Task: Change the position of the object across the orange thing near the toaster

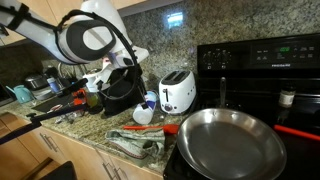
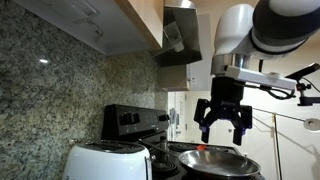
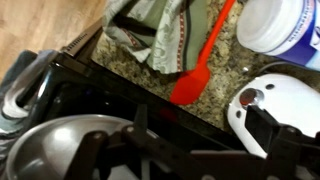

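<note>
Markings: the bottle (image 3: 285,25) is white plastic with a blue-printed label, too blurred to read. The stove (image 1: 262,62) has pale lettering on its black control panel, also illegible.
End effector: the end effector (image 2: 222,133) is black and angular. Its fingers stand wide apart with nothing between them, and it hangs above the gap between the pan (image 2: 215,160) and the toaster.
Cloth: the cloth (image 3: 160,35) is soft grey-green fabric with faint stripes. It lies crumpled on the bench (image 1: 100,125) at 12 o'clock in the wrist view. In an exterior view it lies at 7 o'clock of the toaster (image 1: 177,92).
Orange thing: the orange thing (image 3: 200,62) is smooth, thin and orange-red, with a narrow handle that widens to a flat blade. It lies along the cloth's 3 o'clock edge with its blade end toward the stove. Whether the two touch cannot be told.
Toaster: white, rounded and glossy, with two slots and a dark side lever. It sits at 4 o'clock in the wrist view, near the blade.
Pan: round, shallow polished steel, resting on the stove.
Bench: speckled granite.
</note>
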